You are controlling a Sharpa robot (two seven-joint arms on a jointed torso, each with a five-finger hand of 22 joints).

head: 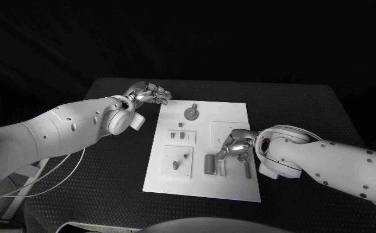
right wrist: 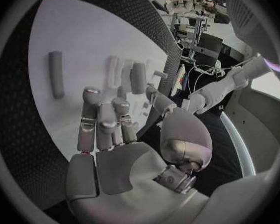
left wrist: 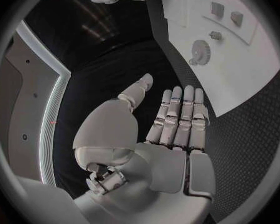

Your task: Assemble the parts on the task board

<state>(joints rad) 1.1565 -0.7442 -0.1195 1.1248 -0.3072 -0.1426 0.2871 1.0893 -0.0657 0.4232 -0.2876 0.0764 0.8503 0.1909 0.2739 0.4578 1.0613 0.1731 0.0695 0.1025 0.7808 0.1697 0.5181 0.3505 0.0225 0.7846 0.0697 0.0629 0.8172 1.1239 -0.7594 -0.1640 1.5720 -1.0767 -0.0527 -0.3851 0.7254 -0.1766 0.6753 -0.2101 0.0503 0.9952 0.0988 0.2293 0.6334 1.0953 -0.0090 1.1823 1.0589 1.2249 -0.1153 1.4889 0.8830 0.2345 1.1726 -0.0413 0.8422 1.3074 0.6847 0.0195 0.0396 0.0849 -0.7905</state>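
I see my left hand point(head: 149, 94) open off the task board point(head: 235, 189), right hand point(head: 235, 149) with fingers part curled over its parts point(head: 210, 164).

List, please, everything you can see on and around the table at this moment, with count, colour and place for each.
table: one, black, under everything.
task board: one, white plate, in the middle of the table.
gear-shaped part: one, grey, at the board's far end.
small parts: a few, grey, on the board's left side, on raised white blocks.
bar-shaped parts: about three, grey, at the board's near right, beside the right hand.
left hand: one, silver, fingers slightly bent and side by side, holding nothing, over the table beyond the board's far left corner.
right hand: one, silver, over the board's right side, fingers above the bars; holds nothing.
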